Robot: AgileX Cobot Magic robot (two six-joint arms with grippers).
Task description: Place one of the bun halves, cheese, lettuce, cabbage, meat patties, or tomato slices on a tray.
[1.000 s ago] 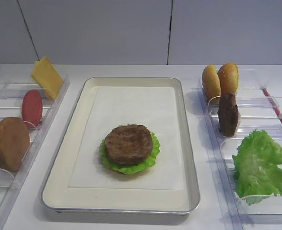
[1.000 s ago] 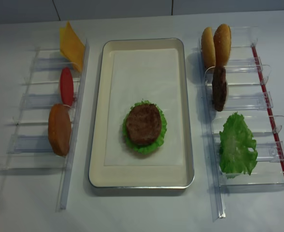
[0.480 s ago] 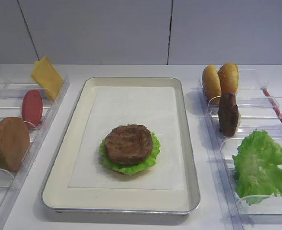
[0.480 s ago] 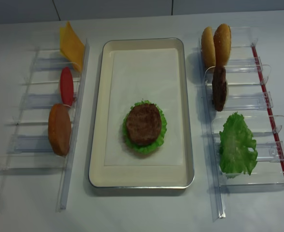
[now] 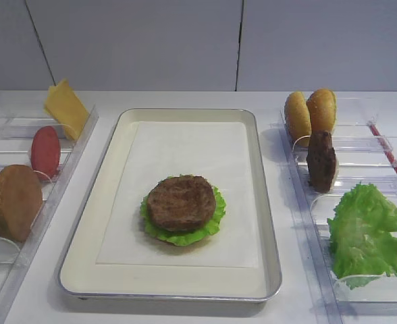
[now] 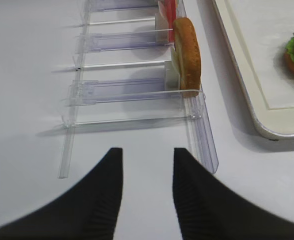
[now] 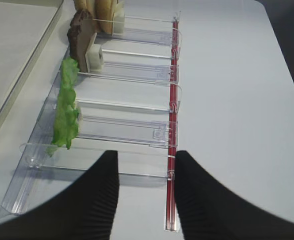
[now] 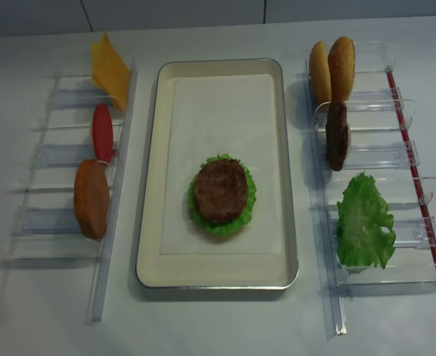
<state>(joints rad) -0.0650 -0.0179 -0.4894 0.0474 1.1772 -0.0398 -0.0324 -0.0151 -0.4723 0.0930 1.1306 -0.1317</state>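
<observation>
The silver-rimmed tray [image 5: 94,182] lies in the middle, and on its paper liner a meat patty [image 5: 181,201] rests on lettuce [image 5: 215,219]. The left rack holds cheese [image 5: 65,106], a tomato slice [image 5: 44,151] and a bun half [image 5: 13,201], all on edge. Two bun halves [image 5: 310,113], a second meat patty [image 5: 321,160] and a lettuce leaf [image 5: 367,233] stand in the right rack. My left gripper [image 6: 148,155] is open over bare table, short of the rack's near end. My right gripper [image 7: 147,157] is open and empty at the near end of the right rack. No cabbage is in view.
The clear plastic racks [image 8: 62,185] [image 8: 381,185] flank the tray on both sides. A red strip [image 7: 173,115] runs along the right rack's outer edge. The tray's near corner [image 6: 267,131] sits to the right of my left gripper. White tabletop surrounds everything.
</observation>
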